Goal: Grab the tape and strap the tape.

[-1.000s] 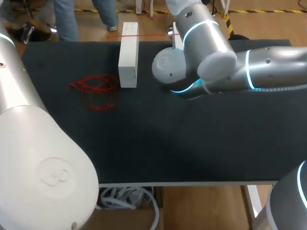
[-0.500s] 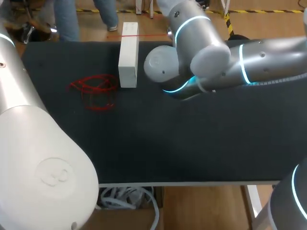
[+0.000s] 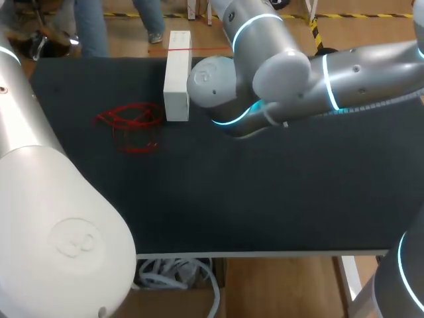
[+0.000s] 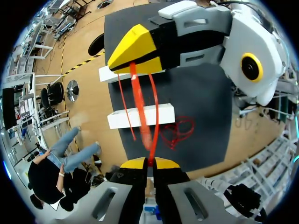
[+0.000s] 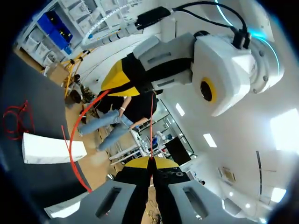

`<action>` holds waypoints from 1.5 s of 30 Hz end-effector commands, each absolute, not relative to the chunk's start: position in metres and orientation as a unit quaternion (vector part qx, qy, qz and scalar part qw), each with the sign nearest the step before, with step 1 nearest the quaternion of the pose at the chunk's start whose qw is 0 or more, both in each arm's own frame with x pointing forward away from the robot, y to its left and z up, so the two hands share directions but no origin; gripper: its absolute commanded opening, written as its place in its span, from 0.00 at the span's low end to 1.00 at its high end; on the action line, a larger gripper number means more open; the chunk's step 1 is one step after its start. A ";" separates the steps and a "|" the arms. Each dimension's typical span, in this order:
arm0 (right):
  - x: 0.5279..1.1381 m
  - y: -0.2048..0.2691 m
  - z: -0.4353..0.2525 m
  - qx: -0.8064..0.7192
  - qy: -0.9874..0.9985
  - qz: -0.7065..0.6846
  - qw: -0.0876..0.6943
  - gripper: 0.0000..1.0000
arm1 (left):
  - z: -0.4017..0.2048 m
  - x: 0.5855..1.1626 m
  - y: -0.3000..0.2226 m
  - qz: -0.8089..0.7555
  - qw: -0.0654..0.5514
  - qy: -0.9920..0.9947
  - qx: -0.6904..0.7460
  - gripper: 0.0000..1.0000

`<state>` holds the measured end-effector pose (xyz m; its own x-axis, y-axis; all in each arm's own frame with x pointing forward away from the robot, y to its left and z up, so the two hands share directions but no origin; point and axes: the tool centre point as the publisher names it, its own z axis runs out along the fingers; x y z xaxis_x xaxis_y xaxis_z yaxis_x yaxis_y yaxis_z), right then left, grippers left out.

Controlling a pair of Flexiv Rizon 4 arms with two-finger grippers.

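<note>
White box (image 3: 177, 76) stands just beside right arm (image 3: 278, 66).

Thin red tape (image 4: 140, 107) stretched between left gripper (image 4: 148, 161) and right gripper (image 5: 151, 160); a red tangle (image 3: 132, 126) lay on the table (image 3: 265, 192).

No word, number or sign can be read anywhere. The white box (image 3: 177, 76) at the far edge of the counter (image 3: 265, 192) bears only faint marks, too small to make out.
</note>
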<state>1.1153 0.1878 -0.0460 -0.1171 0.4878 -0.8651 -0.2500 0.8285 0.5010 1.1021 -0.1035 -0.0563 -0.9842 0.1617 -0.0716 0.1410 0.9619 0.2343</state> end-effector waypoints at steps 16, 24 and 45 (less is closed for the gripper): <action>1.115 0.172 -0.045 0.009 0.722 0.173 0.670 0.00 | -0.055 1.102 -0.104 0.117 0.044 0.989 0.076 0.00; 1.114 0.177 -0.048 -0.004 0.717 0.154 0.680 0.00 | -0.055 1.102 -0.104 0.117 0.044 0.989 0.076 0.00; 1.124 0.190 -0.050 -0.002 0.697 0.125 0.706 0.00 | -0.055 1.102 -0.104 0.117 0.044 0.989 0.076 0.00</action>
<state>1.1228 0.1847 -0.0510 -0.0051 0.1764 -0.9843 -0.1894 0.9663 0.1741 1.1020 -0.1033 -0.0563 -0.9842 0.1619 -0.0719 0.1412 0.9620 0.2338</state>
